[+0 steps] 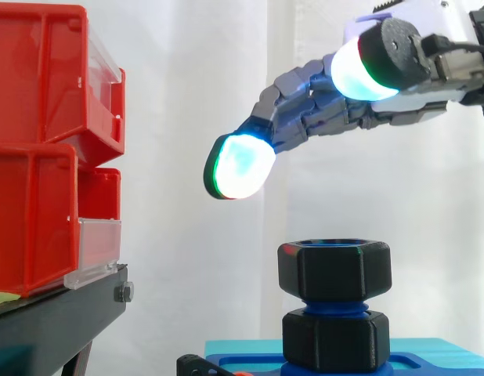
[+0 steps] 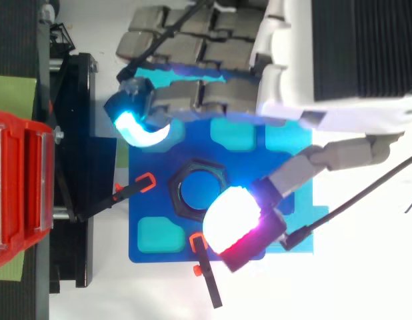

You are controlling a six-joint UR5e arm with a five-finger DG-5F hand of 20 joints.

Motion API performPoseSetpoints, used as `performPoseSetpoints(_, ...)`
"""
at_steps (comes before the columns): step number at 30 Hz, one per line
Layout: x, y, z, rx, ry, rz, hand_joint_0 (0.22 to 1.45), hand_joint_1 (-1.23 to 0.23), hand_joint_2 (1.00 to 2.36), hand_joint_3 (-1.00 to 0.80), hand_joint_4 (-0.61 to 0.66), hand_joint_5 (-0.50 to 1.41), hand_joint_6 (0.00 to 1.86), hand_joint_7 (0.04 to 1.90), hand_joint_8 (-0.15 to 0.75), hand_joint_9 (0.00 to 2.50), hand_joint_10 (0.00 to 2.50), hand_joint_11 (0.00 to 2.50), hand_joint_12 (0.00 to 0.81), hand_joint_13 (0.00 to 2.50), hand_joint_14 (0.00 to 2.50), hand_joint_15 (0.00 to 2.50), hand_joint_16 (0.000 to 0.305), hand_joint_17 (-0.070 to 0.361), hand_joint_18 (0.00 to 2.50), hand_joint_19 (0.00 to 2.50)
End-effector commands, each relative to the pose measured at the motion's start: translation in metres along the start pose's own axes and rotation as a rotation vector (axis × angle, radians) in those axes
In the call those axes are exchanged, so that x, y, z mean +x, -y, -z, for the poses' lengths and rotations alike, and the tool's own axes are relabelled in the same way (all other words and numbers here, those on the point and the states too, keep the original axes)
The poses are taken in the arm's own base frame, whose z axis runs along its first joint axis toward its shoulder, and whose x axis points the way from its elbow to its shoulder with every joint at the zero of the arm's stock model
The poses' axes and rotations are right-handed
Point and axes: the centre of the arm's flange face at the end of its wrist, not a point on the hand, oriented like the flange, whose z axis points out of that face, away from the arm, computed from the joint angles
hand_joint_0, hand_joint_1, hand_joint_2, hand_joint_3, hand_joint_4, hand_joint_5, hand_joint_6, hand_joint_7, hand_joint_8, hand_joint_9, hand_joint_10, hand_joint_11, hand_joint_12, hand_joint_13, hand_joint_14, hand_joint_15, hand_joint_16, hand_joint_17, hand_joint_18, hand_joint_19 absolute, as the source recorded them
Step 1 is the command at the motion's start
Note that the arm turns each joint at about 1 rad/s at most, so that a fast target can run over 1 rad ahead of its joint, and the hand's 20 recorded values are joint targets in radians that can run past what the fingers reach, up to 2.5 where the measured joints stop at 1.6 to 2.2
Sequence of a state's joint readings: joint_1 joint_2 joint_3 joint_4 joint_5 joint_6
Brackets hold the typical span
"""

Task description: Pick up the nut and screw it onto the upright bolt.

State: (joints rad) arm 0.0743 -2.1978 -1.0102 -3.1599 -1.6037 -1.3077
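I see the hand (image 1: 312, 106) hanging open and empty, with its glowing pads (image 1: 240, 166) spread above the nut (image 1: 334, 270) and not touching it. The nut sits on top of the upright bolt (image 1: 336, 307), over the blue base (image 2: 143, 200). My worry is that 1 pad lands first and tilts the nut, so the thread jams. The red bins (image 1: 38, 157) stand farther off, well apart

Bolt (image 1: 337, 306): mostly hidden inside nut (image 1: 334, 271) — a blue band shows.
Blue base (image 1: 438, 359): cut off by lower edge, side view; partly covered by hand (image 2: 206, 93) from above.
Red bins (image 1: 38, 117): cut off at left edge.
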Motion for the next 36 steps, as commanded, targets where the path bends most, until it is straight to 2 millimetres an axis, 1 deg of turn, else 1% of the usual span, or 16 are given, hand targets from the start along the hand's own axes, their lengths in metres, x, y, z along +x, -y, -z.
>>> performPoseSetpoints(1, 0.011, -0.008, -0.005, -0.002, 0.019, 0.001, 0.42, -0.21, 1.0, -0.5, 0.07, -0.21, 0.5, 0.56, 0.21, 0.13, 0.0, 0.0, 0.388, 0.0, 0.0, 0.0, 0.061, 0.138, 0.0, 0.0)
performPoseSetpoints(6, 0.022, -0.024, -0.007, -0.013, 0.008, 0.0, 0.43, -0.2, 1.0, -0.5, 0.06, -0.21, 0.5, 0.56, 0.207, 0.13, 0.0, 0.0, 0.386, 0.0, 0.0, 0.0, 0.062, 0.139, 0.0, 0.0)
performPoseSetpoints(7, 0.023, -0.024, -0.007, -0.011, 0.007, 0.0, 0.43, -0.2, 1.0, -0.5, 0.06, -0.21, 0.5, 0.56, 0.207, 0.13, 0.0, 0.0, 0.387, 0.0, 0.0, 0.0, 0.061, 0.138, 0.0, 0.0)
performPoseSetpoints(9, 0.032, -0.028, -0.007, -0.014, -0.008, -0.008, 0.43, -0.2, 1.0, -0.5, 0.06, -0.2, 0.5, 0.56, 0.207, 0.14, 0.0, 0.0, 0.387, 0.0, 0.0, 0.0, 0.061, 0.138, 0.0, 0.0)
performPoseSetpoints(12, 0.035, -0.03, -0.007, -0.009, -0.008, -0.012, 0.43, -0.2, 1.0, -0.5, 0.07, -0.2, 0.5, 0.57, 0.211, 0.14, 0.0, 0.0, 0.387, 0.0, 0.0, 0.0, 0.061, 0.137, 0.0, 0.0)
performPoseSetpoints(15, 0.043, -0.036, -0.008, -0.009, -0.008, -0.014, 0.43, -0.2, 1.0, -0.5, 0.07, -0.2, 0.5, 0.58, 0.212, 0.15, 0.0, 0.0, 0.387, 0.0, 0.0, 0.0, 0.061, 0.137, 0.0, 0.0)
performPoseSetpoints(22, 0.045, -0.044, -0.01, -0.015, -0.004, -0.023, 0.43, -0.2, 1.0, -0.5, 0.08, -0.19, 0.5, 0.61, 0.223, 0.17, 0.0, 0.0, 0.392, 0.0, 0.0, 0.0, 0.06, 0.136, 0.0, 0.0)
performPoseSetpoints(36, 0.047, -0.045, -0.009, -0.015, -0.015, -0.022, 0.44, -0.21, 1.0, -0.5, 0.13, -0.14, 0.5, 0.71, 0.239, 0.29, 0.0, 0.0, 0.39, 0.02, 0.0, 0.0, 0.058, 0.13, 0.0, 0.0)
